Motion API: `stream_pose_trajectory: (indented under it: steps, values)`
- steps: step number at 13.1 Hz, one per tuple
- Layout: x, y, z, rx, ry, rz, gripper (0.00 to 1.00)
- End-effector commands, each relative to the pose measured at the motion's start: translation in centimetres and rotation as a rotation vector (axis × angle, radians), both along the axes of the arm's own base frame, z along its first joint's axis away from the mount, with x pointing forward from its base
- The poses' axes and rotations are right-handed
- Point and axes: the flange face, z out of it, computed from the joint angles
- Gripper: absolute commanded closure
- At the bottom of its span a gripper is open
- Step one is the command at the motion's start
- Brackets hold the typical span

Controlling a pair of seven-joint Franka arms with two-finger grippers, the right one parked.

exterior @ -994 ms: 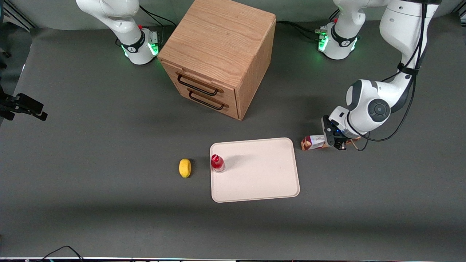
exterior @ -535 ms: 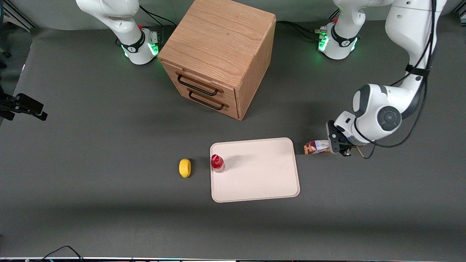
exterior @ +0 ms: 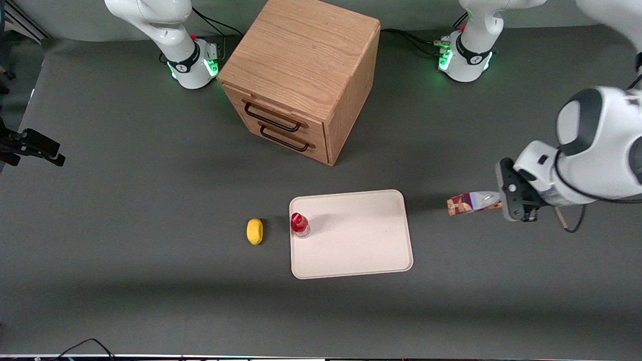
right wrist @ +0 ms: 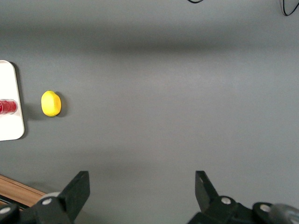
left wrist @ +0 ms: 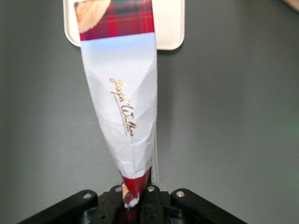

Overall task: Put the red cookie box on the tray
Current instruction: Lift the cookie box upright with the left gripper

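Gripper (exterior: 516, 203) clenched on one end of red cookie box (exterior: 471, 203), box raised above table, toward working arm's edge, clear of tray (exterior: 351, 250). Advise: carry level over tray's bare middle, avoid bottle (exterior: 299, 224), lower flat before letting go.

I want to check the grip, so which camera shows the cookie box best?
The left wrist view: the cookie box fills it, clamped at one end in the gripper, pointing toward the tray. The front view shows only its free end. The right wrist view misses it.
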Motion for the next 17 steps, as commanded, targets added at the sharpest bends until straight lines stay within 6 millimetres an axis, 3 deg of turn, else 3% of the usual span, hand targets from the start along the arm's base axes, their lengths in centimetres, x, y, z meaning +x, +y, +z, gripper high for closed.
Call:
stream_pose_trajectory:
  steps: [1, 4, 6, 9, 12, 15, 17]
  values:
    - [-0.3, 0.2, 5.0, 0.002, -0.023, -0.004, 1.00]
    - [-0.4, 0.7, 5.4, 0.025, -0.029, 0.078, 1.00]
    - [-0.7, -0.8, 5.8, 0.044, -0.028, 0.264, 1.00]
    - [-1.0, -4.3, 5.6, 0.065, -0.013, 0.537, 1.00]
    - [-1.8, -9.1, 4.7, 0.106, 0.015, 0.812, 1.00]
    - [-1.9, -13.7, 2.3, 0.101, 0.045, 1.027, 1.00]
    - [-1.8, -15.6, 0.2, 0.103, 0.060, 1.160, 1.00]
